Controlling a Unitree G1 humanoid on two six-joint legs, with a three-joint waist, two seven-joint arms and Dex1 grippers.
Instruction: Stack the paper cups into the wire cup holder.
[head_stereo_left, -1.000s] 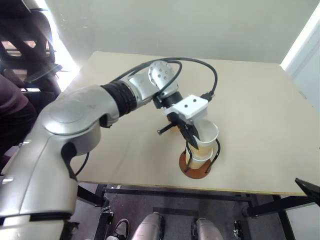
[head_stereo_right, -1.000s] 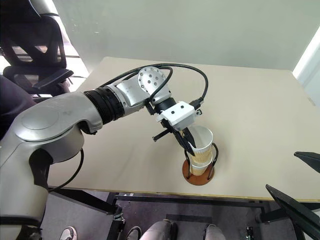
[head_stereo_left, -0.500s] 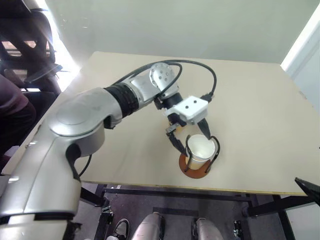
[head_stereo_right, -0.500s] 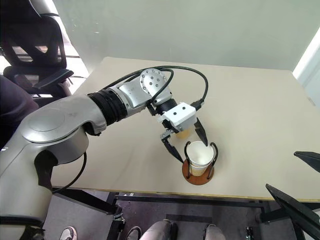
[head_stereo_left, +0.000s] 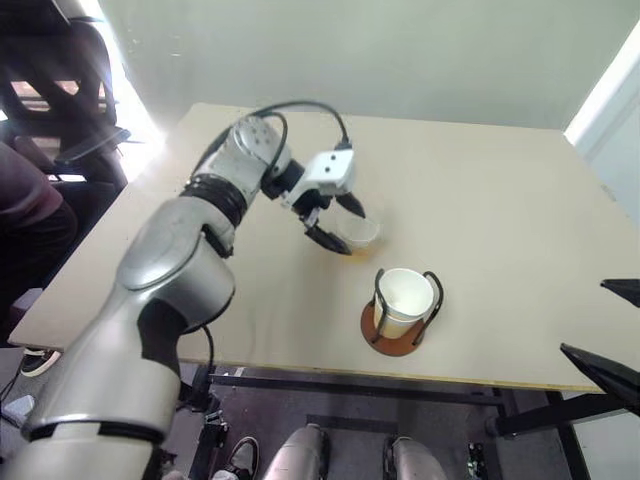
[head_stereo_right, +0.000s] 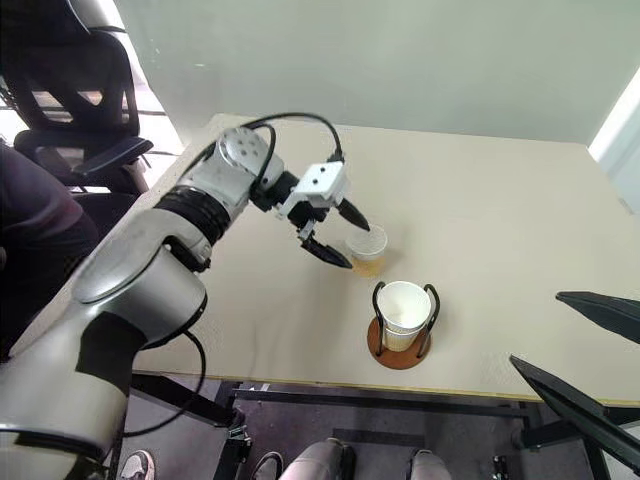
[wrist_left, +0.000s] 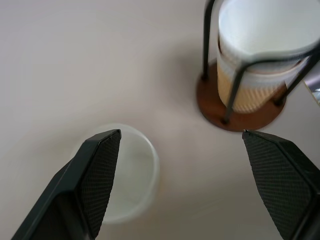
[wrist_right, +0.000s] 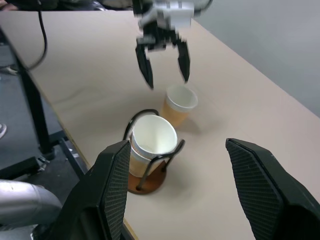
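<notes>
Progress: two paper cups (head_stereo_left: 405, 297) sit nested inside the wire cup holder (head_stereo_left: 398, 322), lower centre of the left eye view; judging by the two rims seen in the left wrist view, the stack holds two of the three.
Remaining: one loose cup (head_stereo_left: 353, 232) stands upright on the table (head_stereo_left: 500, 200), just above and left of the holder, well clear of the wire loops; it is not yet gripped or stacked.
Left gripper: left gripper (head_stereo_left: 334, 220) hangs up and to the left of the loose cup, jaws spread wide and holding nothing; one finger is on either side of the cup's rim in the left eye view.
Right gripper: right gripper (wrist_right: 175, 185), seen in the right wrist view, has its jaws apart and holds nothing; it looks toward the holder from the table's near side.
Edges: holder base stands close to the table's near edge, bottom centre of frame; the loose cup is further in.
Open room: bare tabletop spreads to the right and top of the frame; a chair (head_stereo_left: 60, 110) and a seated person (head_stereo_left: 25, 215) are at the far left, off the table.
Likely next: closing on the loose cup, then lifting it over the loops.
</notes>
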